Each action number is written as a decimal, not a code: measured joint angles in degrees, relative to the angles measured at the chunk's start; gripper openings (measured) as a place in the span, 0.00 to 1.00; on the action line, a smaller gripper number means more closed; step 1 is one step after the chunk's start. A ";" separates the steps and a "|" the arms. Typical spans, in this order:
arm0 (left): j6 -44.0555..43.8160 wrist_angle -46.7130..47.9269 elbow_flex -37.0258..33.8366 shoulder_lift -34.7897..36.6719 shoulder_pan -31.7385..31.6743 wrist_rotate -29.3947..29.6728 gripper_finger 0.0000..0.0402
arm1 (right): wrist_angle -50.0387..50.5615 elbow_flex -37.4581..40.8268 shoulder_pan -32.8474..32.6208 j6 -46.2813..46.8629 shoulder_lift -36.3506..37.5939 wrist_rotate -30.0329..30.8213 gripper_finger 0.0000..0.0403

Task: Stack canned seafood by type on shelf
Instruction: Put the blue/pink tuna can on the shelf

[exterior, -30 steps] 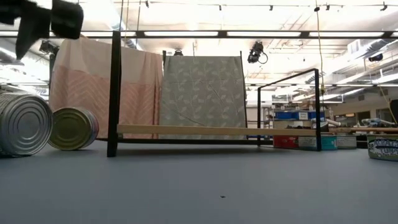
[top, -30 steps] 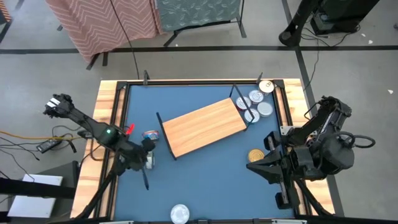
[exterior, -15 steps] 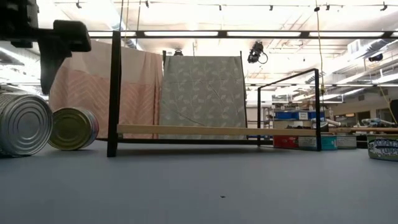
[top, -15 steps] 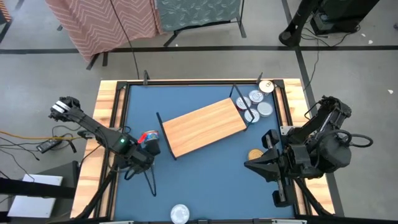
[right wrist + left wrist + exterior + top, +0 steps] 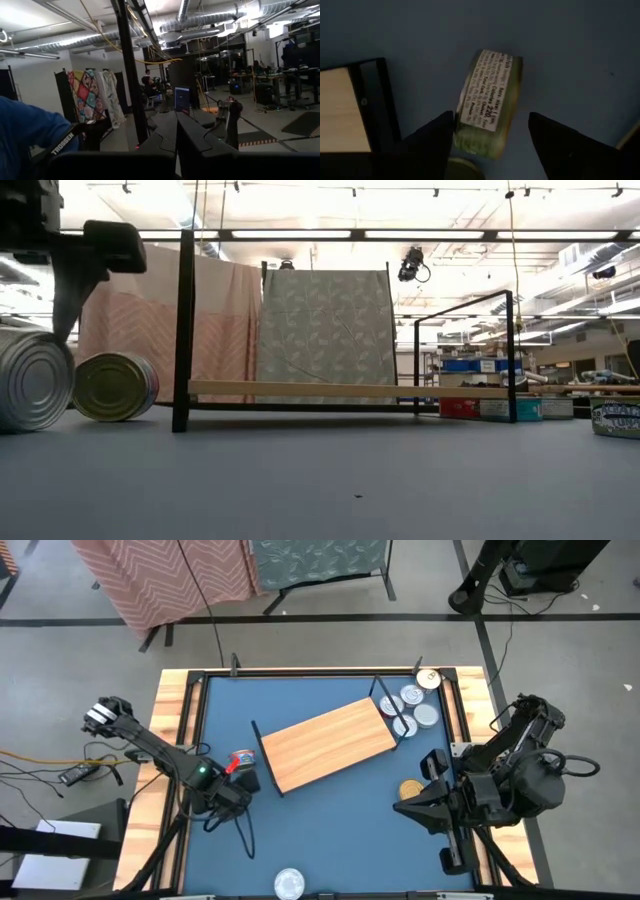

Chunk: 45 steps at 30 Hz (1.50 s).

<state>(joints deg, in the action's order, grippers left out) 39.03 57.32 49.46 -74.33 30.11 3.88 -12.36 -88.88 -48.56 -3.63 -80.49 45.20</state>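
Pale wood, bare from end to end: the shelf (image 5: 330, 744) lies slantwise in the middle of the table (image 5: 310, 840), and no tin sits on it, so as far as I can judge the stacking has hardly begun.

The tins are scattered around it. A silver cluster (image 5: 414, 706) lies just beyond the shelf's right end frame, with one more tin (image 5: 428, 678) in the table's far right corner. A gold tin (image 5: 411, 787) rests near the right arm, a silver one (image 5: 288, 883) at the near edge, and a red-and-blue labelled tin (image 5: 242, 759) just off the shelf's left end.

The left gripper (image 5: 232, 788) hovers beside that labelled tin. Its wrist camera shows a tin (image 5: 487, 102) on its edge, printed label outward, between the spread fingers (image 5: 427, 137), which are not touching it; it is not held.

The right gripper (image 5: 412, 806) waits high above the table, fingers pressed together and empty.

What remains is nearly everything: gather each tin, sort them by type of seafood, and pile them on the board.
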 joint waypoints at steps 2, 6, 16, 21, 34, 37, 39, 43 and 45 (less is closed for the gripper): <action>-0.03 -1.19 -0.97 -0.43 0.00 -0.36 0.60 | 0.02 0.00 0.00 0.04 0.00 -0.16 0.04; -0.29 -1.53 -2.63 -2.52 -0.02 -1.16 0.53 | 0.01 0.00 0.00 0.42 0.00 -0.32 0.05; -2.05 -1.82 -3.20 -6.26 -0.02 -1.10 0.37 | 0.00 0.00 0.00 0.47 0.00 -1.39 0.05; -4.38 -1.41 -3.20 -6.26 -0.09 -0.95 0.32 | 0.02 0.00 0.00 0.19 0.00 -1.41 0.04; -18.24 7.63 8.85 -5.70 -1.73 2.56 0.32 | 0.02 0.00 0.00 -1.32 0.00 -1.81 0.03; -22.89 7.42 14.57 -5.14 -2.97 2.44 0.32 | 0.02 0.00 0.00 -2.23 0.00 -1.70 0.03; -26.36 7.48 18.66 -5.06 -3.89 2.36 0.32 | 0.04 0.00 -0.02 -2.58 0.00 -0.37 0.03; -32.81 6.59 26.77 -5.04 -5.50 2.30 0.32 | 1.34 0.00 -0.74 -4.54 0.00 4.50 0.03; -36.20 4.43 30.36 -5.04 -6.15 2.32 0.32 | 2.73 0.00 -1.49 -6.00 0.00 7.83 0.03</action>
<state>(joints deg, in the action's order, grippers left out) 2.82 61.75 79.81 -79.37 23.96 6.20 -9.63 -88.88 -50.04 -9.63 -80.49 53.04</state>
